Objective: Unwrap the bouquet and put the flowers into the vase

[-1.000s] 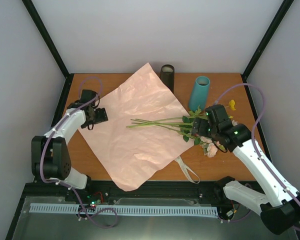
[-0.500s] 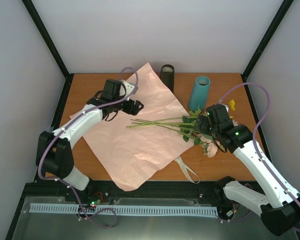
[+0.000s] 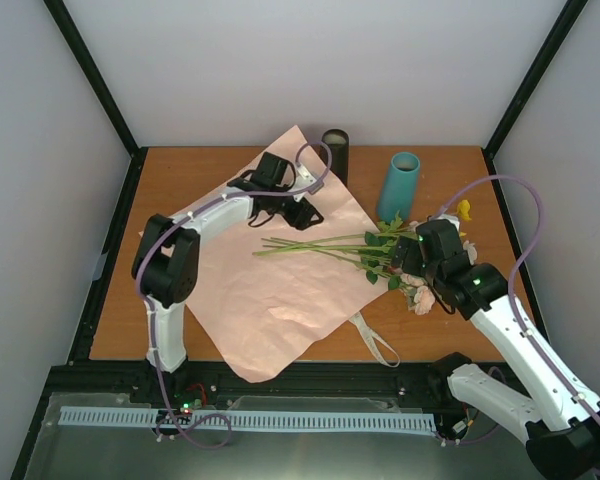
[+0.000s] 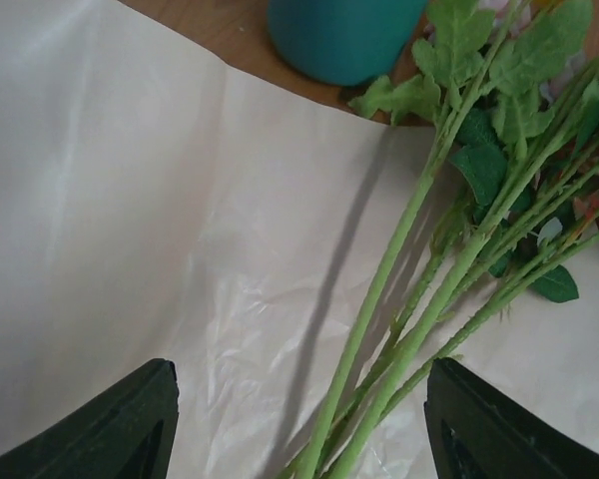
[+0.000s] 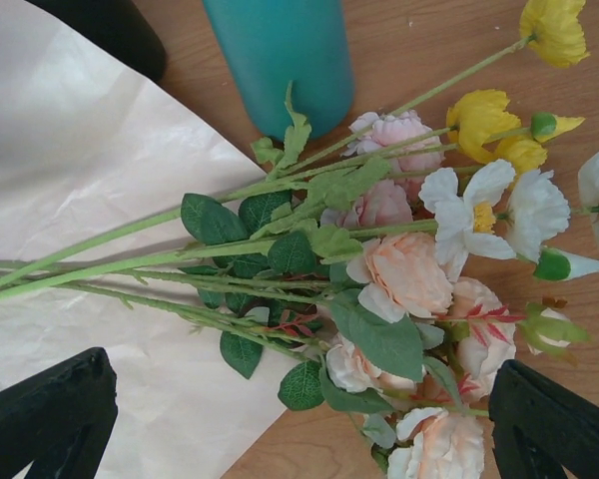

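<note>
The flowers [image 3: 325, 245] lie loose on the unfolded pink paper [image 3: 260, 300], just near of the teal vase [image 3: 400, 185]; the left end effector [image 3: 295, 212] above the stem ends and the right end effector [image 3: 405, 255] above the heads both stand open and empty, so a good pinch should gather every stem squarely.

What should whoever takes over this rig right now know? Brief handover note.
Left gripper: open, holding nothing, over the stems on the pink paper.
Right gripper: open, holding nothing, over the flower heads.
Flowers: lying flat, stems on the paper, heads on the table beside the teal vase, which stands upright.
Ribbon: loose at the paper's near right edge.
Done: bouquet unwrapped, paper spread flat.
Left: grasp the stems and put the flowers in the vase.
</note>
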Motion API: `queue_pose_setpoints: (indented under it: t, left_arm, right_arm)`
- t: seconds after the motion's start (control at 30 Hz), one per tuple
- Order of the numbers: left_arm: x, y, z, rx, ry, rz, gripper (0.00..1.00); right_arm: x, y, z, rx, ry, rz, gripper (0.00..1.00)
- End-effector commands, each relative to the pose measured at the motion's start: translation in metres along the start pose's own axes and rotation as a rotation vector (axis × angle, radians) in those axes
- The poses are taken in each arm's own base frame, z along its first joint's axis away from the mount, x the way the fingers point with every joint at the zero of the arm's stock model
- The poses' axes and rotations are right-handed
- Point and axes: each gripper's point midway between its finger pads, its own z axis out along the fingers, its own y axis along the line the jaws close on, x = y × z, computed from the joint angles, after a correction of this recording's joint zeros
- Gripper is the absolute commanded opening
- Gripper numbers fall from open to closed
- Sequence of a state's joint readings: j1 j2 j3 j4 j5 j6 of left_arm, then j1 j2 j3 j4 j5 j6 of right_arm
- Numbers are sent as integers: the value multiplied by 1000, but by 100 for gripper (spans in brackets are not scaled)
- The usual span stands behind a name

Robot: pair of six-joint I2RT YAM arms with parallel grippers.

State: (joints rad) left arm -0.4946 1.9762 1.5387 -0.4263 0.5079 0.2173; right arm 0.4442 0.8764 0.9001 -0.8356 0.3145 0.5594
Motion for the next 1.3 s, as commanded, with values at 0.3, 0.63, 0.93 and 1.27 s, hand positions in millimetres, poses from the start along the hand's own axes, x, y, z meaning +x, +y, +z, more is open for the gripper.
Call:
queue_pose_setpoints:
  t: [0.3,0.63,0.93,1.27]
  left_arm:
    - [18,-19,76,16,88,62,58]
    - [36,-6,99,-17,117,69,44]
    - [40,-7,102,-10,117,89,22]
    - [56,-27,79,5,103,71,3]
  right_arm:
    - [2,4,19,6,1,-116,100]
    - [9,6,28,8,44,-119,100]
    - [6,7,28,14,55,-112,100]
    - [8,5,22,12,55,-80,100]
